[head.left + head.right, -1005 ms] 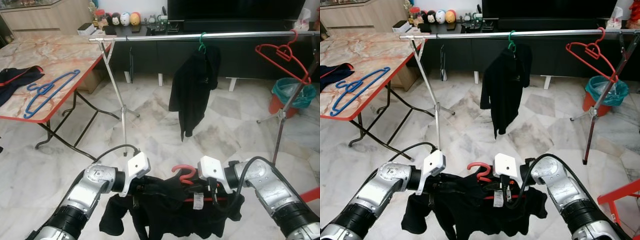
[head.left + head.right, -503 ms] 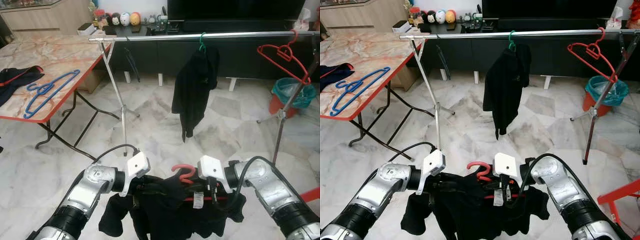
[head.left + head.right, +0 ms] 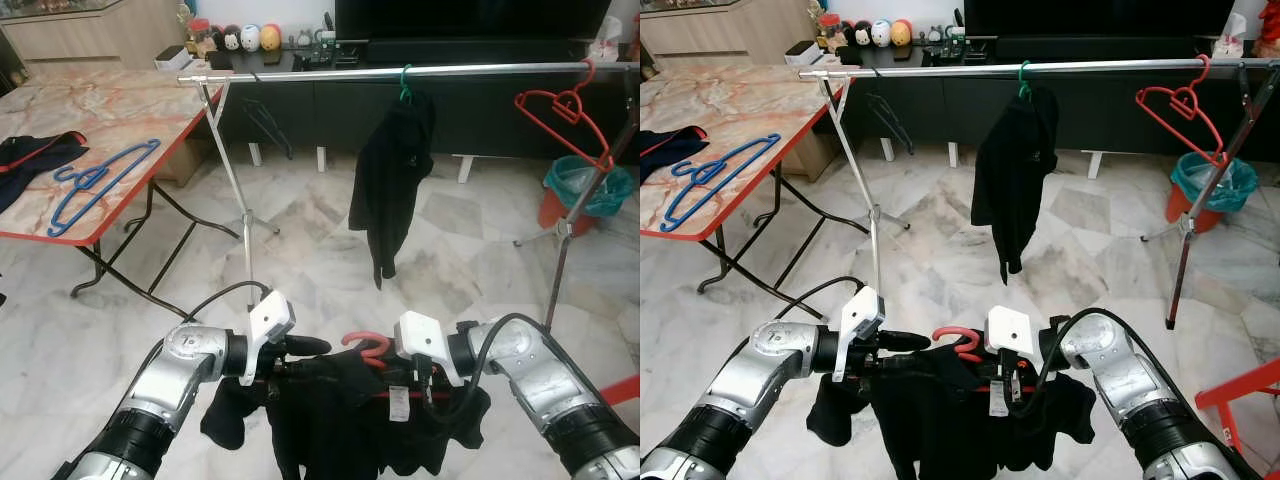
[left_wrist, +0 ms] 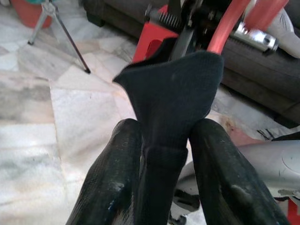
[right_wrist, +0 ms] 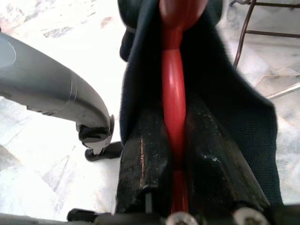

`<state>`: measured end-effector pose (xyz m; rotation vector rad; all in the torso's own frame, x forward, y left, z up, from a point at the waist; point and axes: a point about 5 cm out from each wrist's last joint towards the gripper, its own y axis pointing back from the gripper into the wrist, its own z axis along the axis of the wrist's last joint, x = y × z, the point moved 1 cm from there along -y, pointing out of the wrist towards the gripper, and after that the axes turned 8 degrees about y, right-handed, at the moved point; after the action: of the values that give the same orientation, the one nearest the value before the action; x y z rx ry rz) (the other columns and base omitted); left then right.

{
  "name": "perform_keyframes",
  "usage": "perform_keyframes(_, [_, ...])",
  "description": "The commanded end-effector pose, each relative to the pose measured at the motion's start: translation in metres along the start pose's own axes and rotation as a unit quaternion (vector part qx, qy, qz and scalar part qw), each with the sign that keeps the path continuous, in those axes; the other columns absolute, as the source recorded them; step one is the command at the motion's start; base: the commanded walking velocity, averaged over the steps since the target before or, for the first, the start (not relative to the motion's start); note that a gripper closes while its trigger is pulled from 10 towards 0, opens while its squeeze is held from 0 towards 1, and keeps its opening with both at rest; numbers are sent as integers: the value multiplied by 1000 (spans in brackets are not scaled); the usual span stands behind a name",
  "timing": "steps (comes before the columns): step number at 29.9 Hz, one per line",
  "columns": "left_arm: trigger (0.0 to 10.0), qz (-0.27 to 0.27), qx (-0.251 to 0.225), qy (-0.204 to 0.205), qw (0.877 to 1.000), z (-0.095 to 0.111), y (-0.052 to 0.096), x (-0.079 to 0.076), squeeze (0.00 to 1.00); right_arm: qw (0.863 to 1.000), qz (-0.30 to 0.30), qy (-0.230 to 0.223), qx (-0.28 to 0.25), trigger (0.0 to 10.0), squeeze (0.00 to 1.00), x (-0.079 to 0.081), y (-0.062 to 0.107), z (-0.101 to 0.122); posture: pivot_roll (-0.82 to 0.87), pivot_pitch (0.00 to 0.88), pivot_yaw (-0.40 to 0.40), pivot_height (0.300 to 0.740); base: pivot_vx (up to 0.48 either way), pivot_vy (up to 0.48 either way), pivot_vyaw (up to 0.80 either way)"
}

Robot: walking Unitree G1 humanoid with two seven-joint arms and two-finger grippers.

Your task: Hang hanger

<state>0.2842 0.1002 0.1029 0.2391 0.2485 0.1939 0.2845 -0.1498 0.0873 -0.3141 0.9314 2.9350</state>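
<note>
**Black garment on red hanger, held low before the rail**

Red hanger (image 3: 366, 349) carrying a black garment (image 3: 340, 420), held low over the marble floor (image 3: 300, 250), well short of the silver rail (image 3: 400, 72). Right gripper (image 5: 174, 136) clamped on the hanger's red bar, cloth on both sides. Left gripper (image 4: 164, 154) open around a fold of the garment. On the rail: a black shirt (image 3: 390, 185) on a green hook, and a bare red hanger (image 3: 560, 115) near the right end. Blue hanger (image 3: 95, 185) near the table's (image 3: 130, 110) front edge.

A marble-patterned folding table (image 3: 110, 110) with a red edge and thin black legs stands on the pale marble-tiled floor (image 3: 310, 240). On the table lie a blue plastic hanger (image 3: 98, 182) and, beside it, a dark garment with red trim (image 3: 30, 158).
</note>
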Motion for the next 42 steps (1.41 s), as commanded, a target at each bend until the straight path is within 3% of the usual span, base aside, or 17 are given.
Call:
perform_keyframes(1, [10000, 5, -15, -15, 1000, 11, 6, 2, 1000, 1000, 18, 7, -5, 0, 0, 4, -7, 3, 5, 43, 84, 740, 0, 0, 0])
perform_keyframes(3, [10000, 2, -14, -19, 1000, 11, 6, 1, 973, 1000, 17, 7, -5, 0, 0, 4, -7, 3, 4, 43, 83, 740, 0, 0, 0])
perform_keyframes(4, [10000, 1, -15, -18, 1000, 11, 6, 1, 0, 1000, 17, 7, -5, 0, 0, 4, -7, 3, 4, 43, 83, 740, 0, 0, 0])
perform_keyframes(21, [10000, -35, 13, -5, 999, 8, 8, -9, 0, 1000, 12, 12, -3, 0, 0, -1, -8, 6, 6, 41, 81, 740, 0, 0, 0])
perform_keyframes(38, [10000, -20, 20, -12, 1000, 8, 6, -7, 0, 999, -1, 38, -26, 0, 0, -15, -13, 26, 9, 33, 81, 740, 0, 0, 0])
perform_keyframes(40, [3529, -12, 19, -13, 1000, 7, 6, -5, 0, 999, -1, 39, -26, 0, 0, -15, -13, 26, 8, 30, 80, 740, 0, 0, 0])
perform_keyframes(41, [3529, -12, 19, -13, 1000, 7, 6, -5, 0, 999, -1, 39, -26, 0, 0, -15, -13, 26, 8, 30, 80, 740, 0, 0, 0])
perform_keyframes(42, [0, -10, 18, -11, 1000, 7, 6, -4, 0, 999, -1, 39, -26, 0, 0, -15, -13, 26, 7, 29, 80, 740, 0, 0, 0])
